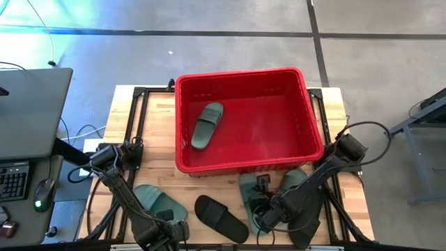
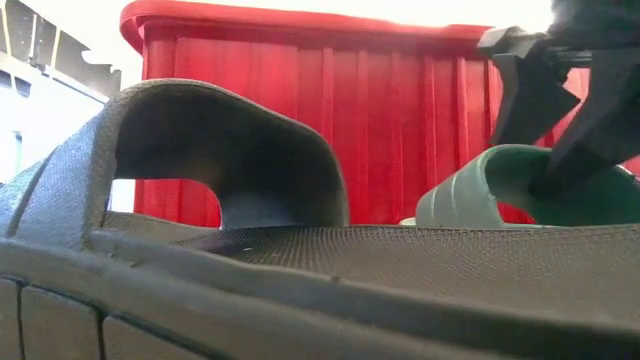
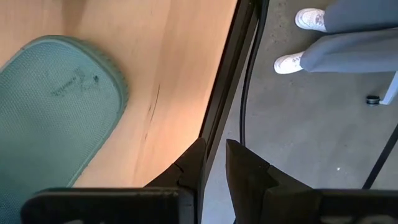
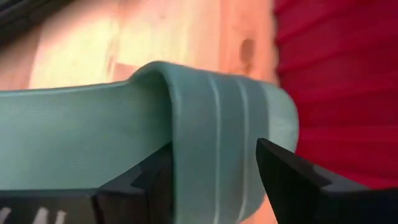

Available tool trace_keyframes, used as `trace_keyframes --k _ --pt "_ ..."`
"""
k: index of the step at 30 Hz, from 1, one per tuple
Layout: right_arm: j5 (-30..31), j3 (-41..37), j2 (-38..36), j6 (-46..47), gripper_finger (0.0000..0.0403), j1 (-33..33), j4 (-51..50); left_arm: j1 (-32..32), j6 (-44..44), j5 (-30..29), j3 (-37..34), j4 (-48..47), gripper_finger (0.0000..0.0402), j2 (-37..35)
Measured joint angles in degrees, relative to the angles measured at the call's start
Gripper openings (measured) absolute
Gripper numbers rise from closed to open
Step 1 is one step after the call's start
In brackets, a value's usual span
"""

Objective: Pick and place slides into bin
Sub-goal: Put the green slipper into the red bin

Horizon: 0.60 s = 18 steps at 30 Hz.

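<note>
The red bin stands at the table's far middle with one green slide lying on its floor. On the near table lie a green slide, a black slide and two green slides. My right gripper is shut on the nearer of those two, next to the bin's near wall. My left gripper is shut and empty at the table's near edge, beside the left green slide. My right gripper pinches the green slide's wide strap between its two fingers, one on each edge of the strap, so the fingers lie across its width. It comes from above, slanting down. The black slide's sole hides the green slide's underside in the low view, so I cannot tell if it is lifted.
The black slide's strap and sole fill the low view's foreground. A person's legs and white shoes stand on the floor past the table's near edge. A dark desk with a keyboard stands left of the table.
</note>
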Motion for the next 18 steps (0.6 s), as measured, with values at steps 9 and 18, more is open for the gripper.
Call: trace_keyframes --k 9,18 --pt "-5.5 0.0 0.0 0.16 0.0145 -3.02 -0.13 0.0 -0.02 -0.64 0.0 0.0 0.0049 -0.02" --pt "-21.29 2.96 0.02 3.26 0.0016 -4.78 1.22 0.0 -0.13 -2.89 0.0 1.67 0.0049 -0.02"
